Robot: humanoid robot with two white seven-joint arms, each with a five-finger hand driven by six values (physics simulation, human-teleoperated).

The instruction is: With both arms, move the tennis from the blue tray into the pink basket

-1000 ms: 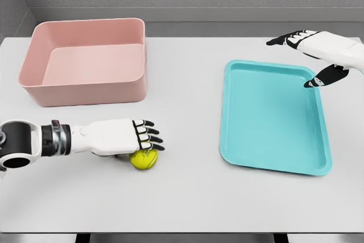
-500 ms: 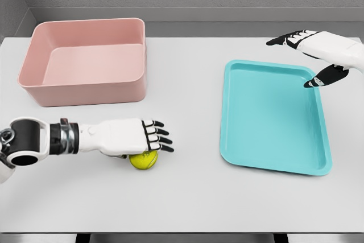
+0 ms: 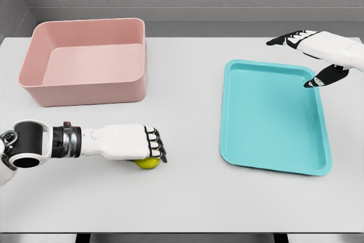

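A yellow-green tennis ball [image 3: 147, 164] lies on the white table, left of the middle, mostly hidden under my left hand [image 3: 154, 153]. That hand covers it from above with its black-tipped fingers curled down over the ball's far side. The pink basket [image 3: 85, 61] stands at the back left with nothing in it. The blue tray [image 3: 273, 115] lies on the right with nothing on it. My right hand [image 3: 307, 61] hovers over the tray's far right corner, fingers spread and holding nothing.
A grey wall runs behind the table [image 3: 187, 197]. The table's front edge passes well below my left forearm [image 3: 68, 143].
The left hand's fingers, stretched flat above the ball before, have curled down around it. The ball has stayed in place. The right hand has not moved.
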